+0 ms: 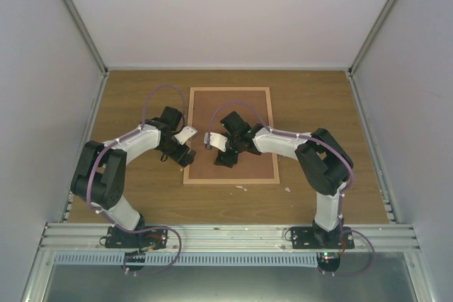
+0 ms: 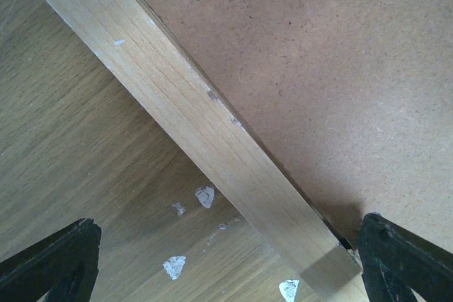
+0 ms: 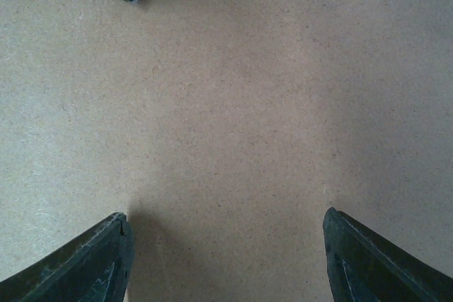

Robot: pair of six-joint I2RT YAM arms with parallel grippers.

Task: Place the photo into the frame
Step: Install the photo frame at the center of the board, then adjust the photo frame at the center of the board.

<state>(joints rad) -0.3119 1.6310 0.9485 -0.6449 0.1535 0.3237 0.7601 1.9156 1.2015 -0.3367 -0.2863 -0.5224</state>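
From above, one frame [image 1: 230, 90] lies flat in the middle of the worktop [image 1: 318, 104], a little nearer its far edge, with one brown backing board [image 1: 244, 107] filling it. The left gripper [image 1: 187, 145] sits at the frame's left rail and the right gripper [image 1: 209, 139] hangs over the board just beside it; two white scraps [image 1: 241, 189] lie off the frame's near rail. The photo shows in no view, so whether it lies under the board cannot be told. In the left wrist view, the left gripper's fingers [image 2: 56, 263] stand wide apart, one over the bare worktop and one over the board, straddling the pale rail with nothing held; four scraps lie on the wood there. In the right wrist view, the right gripper's fingers [image 3: 85, 263] are spread well apart above plain board, gripping nothing, and one tip of the other gripper pokes in at the top left by the rail. The likely risks are these: closing on the rail could drag or tip the whole frame, shifting the board out of its seat, and the two grippers, so near each other, could collide.
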